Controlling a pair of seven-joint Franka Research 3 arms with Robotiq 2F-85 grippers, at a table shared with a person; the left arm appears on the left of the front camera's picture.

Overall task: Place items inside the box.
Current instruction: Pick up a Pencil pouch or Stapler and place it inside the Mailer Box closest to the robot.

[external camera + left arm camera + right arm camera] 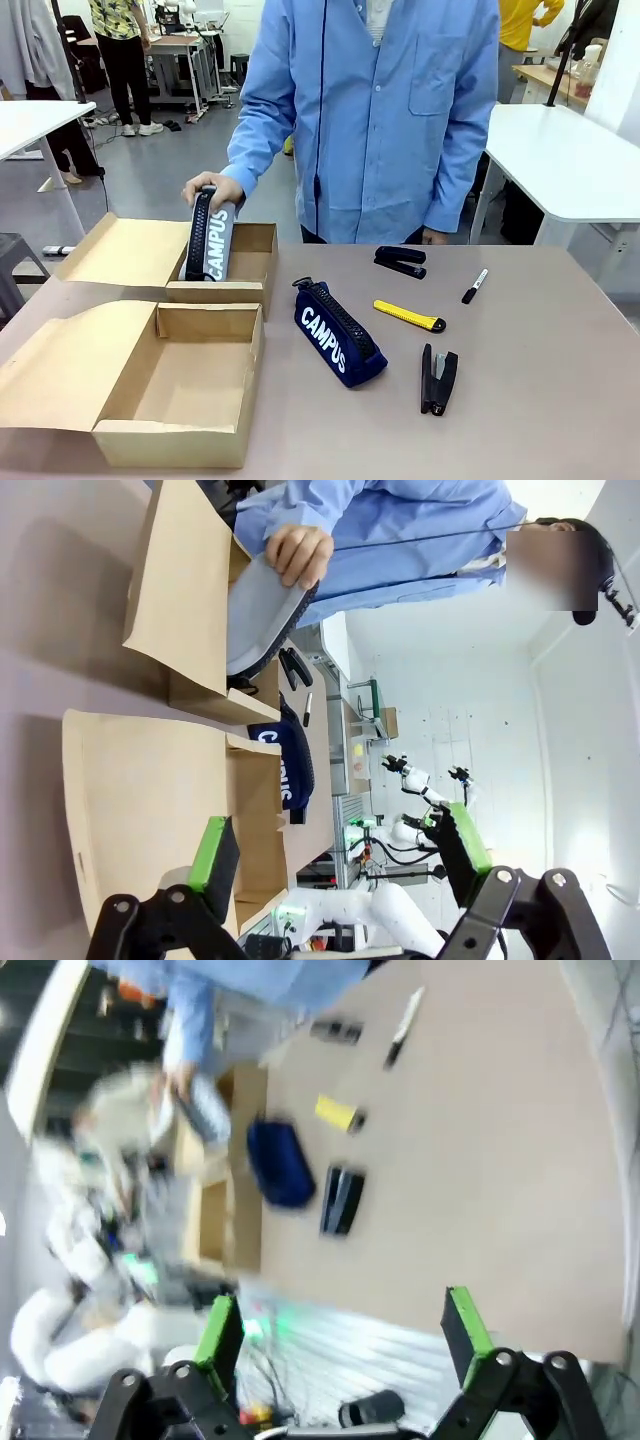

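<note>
Staplers (400, 261) count two, pencil cases (338, 335) two, boxes (172, 445) two.

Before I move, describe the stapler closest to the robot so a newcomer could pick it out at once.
On the table, look right of the navy pencil case and just nearer the robot than the yellow knife. That stapler lies pointing toward the robot; the other stapler lies crosswise at the far edge, by the person.
</note>
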